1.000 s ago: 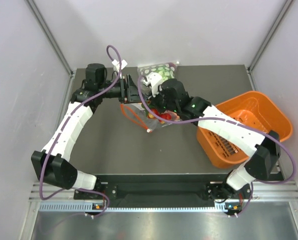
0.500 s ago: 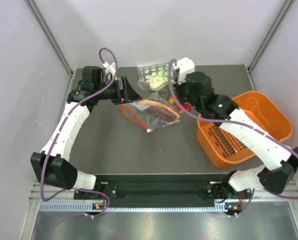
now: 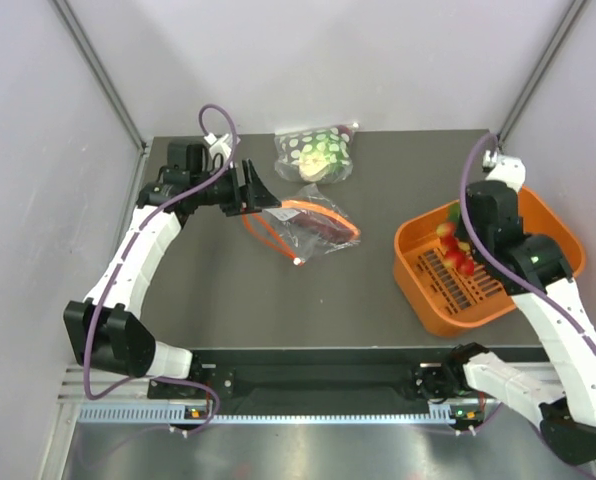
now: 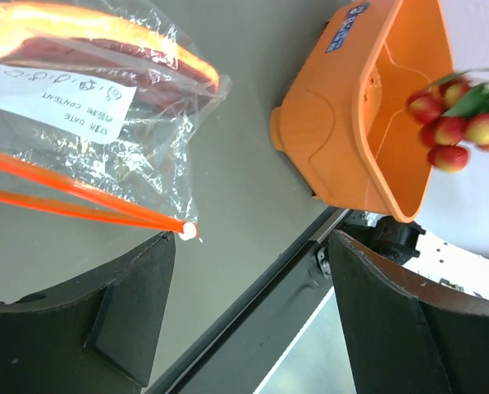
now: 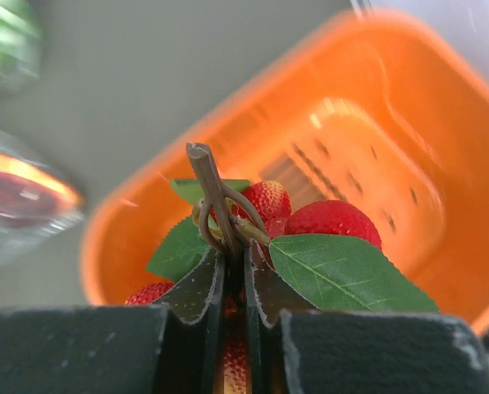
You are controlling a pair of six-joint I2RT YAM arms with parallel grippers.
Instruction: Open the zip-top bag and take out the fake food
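Observation:
The zip-top bag point(image 3: 300, 232) lies on the dark table, its red-orange zip strip point(image 4: 72, 205) spread apart and its mouth open. A dark reddish-brown piece of fake food point(image 3: 324, 228) is still inside it point(image 4: 105, 51). My left gripper point(image 3: 261, 196) stands open at the bag's left edge, and the left wrist view shows nothing between its fingers point(image 4: 253, 246). My right gripper point(image 5: 235, 258) is shut on the stem of a bunch of red berries with green leaves point(image 5: 326, 222). It holds the bunch point(image 3: 454, 250) over the orange basket point(image 3: 553, 235).
The orange basket point(image 5: 392, 98) sits at the table's right side, near the edge point(image 4: 367, 139). A second bag with green-and-white spotted contents point(image 3: 316, 151) lies at the back, just behind the zip-top bag. Grey walls close in the table on three sides.
My right arm has swung from the bag to the right, carrying the berry bunch over the basket. The left jaws have opened wider beside the bag.

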